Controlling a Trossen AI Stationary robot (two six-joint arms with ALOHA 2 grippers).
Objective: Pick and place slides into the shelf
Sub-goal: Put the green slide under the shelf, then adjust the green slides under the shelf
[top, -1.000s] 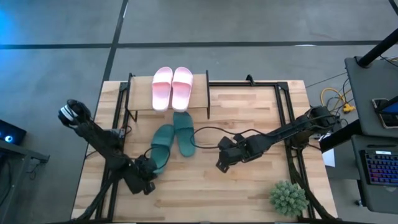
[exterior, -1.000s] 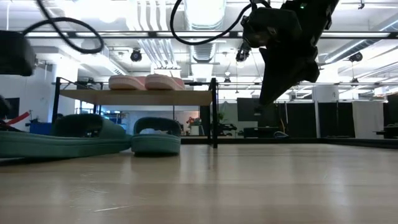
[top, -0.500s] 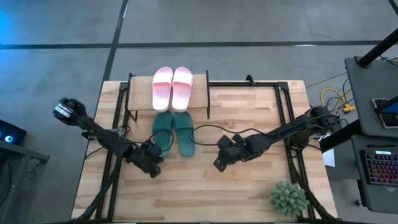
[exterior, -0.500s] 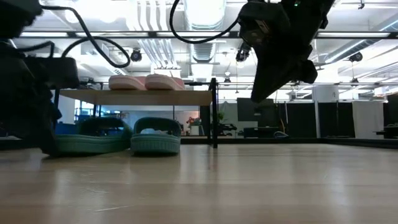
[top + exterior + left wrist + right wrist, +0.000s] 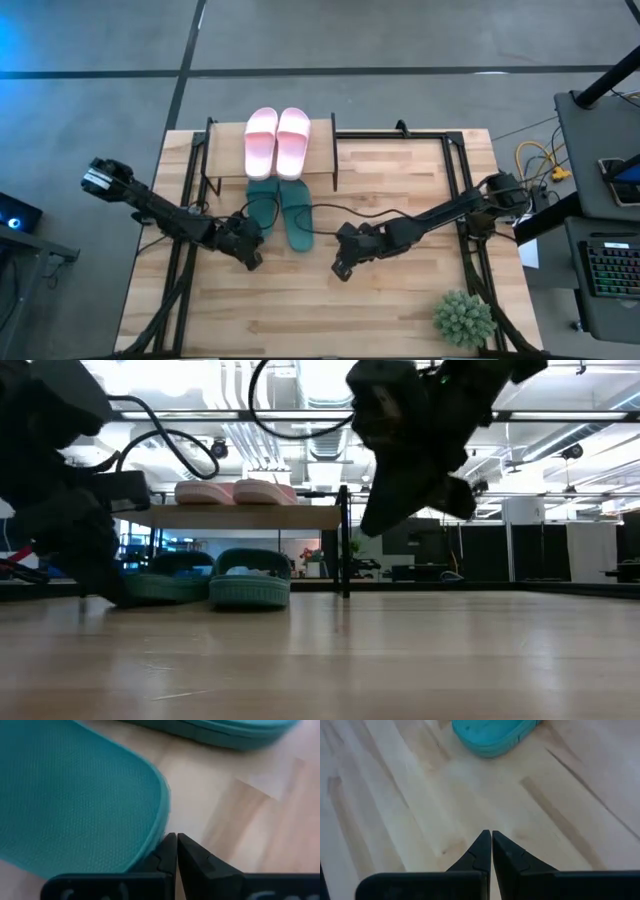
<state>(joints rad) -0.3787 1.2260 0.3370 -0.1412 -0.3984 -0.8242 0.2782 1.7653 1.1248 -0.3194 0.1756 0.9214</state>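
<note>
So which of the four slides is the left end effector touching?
The left-hand dark teal-green rubber slide under the shelf; the shut left end effector pushes its heel.

left gripper (image 5: pixel 176 851) fingers pressing together (tips at the heel edge) | teal slide (image 5: pixel 75 795) lying on table (image 5: pixel 240 815) | second slide (image 5: pixel 225 730) lying beyond

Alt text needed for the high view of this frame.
Overhead: two pink slides lie on top of the shelf, with two teal slides side by side, toes tucked under it. The left gripper, fingers shut, sits behind the left teal slide's heel; the right gripper, also shut, hovers over bare table.
</note>
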